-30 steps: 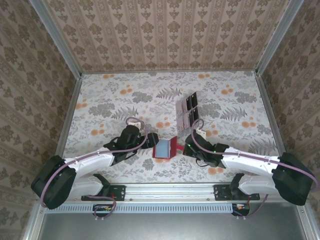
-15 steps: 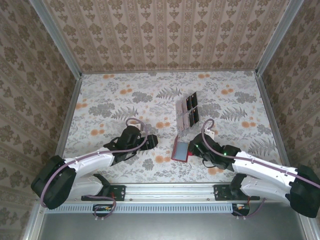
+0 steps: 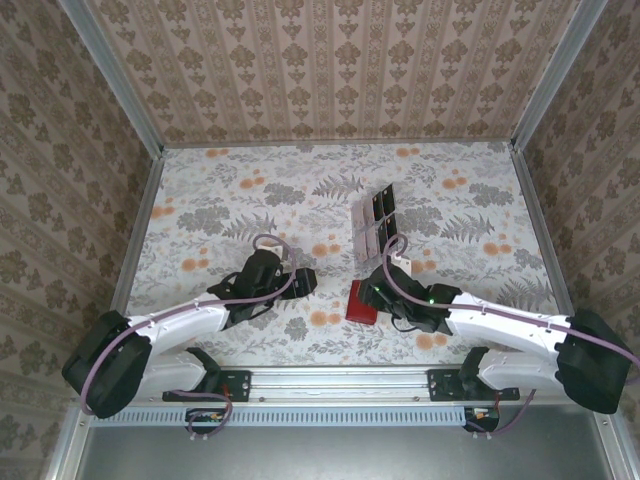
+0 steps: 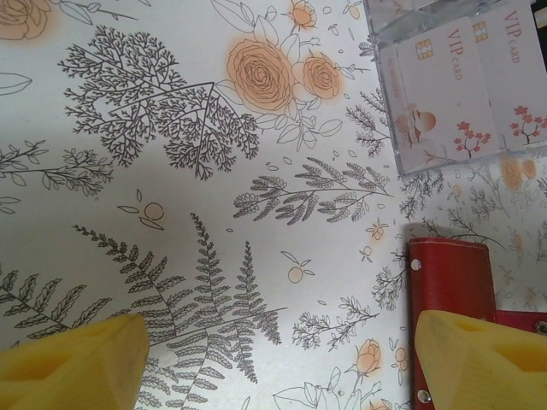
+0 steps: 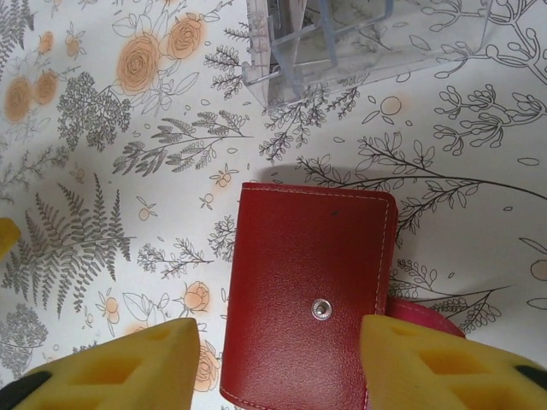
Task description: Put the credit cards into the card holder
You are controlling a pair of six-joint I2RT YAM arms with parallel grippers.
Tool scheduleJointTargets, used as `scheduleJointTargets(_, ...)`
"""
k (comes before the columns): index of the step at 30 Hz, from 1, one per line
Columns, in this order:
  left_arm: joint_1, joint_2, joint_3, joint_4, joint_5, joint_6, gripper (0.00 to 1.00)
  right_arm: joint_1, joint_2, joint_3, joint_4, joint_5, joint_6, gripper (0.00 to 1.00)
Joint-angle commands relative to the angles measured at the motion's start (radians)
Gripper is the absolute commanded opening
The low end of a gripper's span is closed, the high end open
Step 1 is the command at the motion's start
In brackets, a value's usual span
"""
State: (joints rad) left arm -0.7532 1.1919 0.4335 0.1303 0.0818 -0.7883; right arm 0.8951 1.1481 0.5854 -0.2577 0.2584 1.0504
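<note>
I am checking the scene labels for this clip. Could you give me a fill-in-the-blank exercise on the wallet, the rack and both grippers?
1. The card holder lies flat, folded ___.
2. The right gripper is over it with its jaws ___.
3. The cards in the clear rack carry the printed word ___.
4. The left gripper holds ___.

Missing words: shut; open; VIP; nothing.
</note>
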Motion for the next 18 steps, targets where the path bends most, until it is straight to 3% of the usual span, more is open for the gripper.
scheduleJointTargets(1, -0.009, 0.011, 0.027, -0.019, 0.009, 0.025, 0.84, 0.002, 0.012, -0.013, 0.012, 0.032, 0.008, 0.58)
scheduleJointTargets(18, -0.012, 0.009, 0.017, -0.009, 0.011, 0.020, 0.84, -0.061, 0.213, -0.016, 0.122, -0.008, 0.002, 0.60)
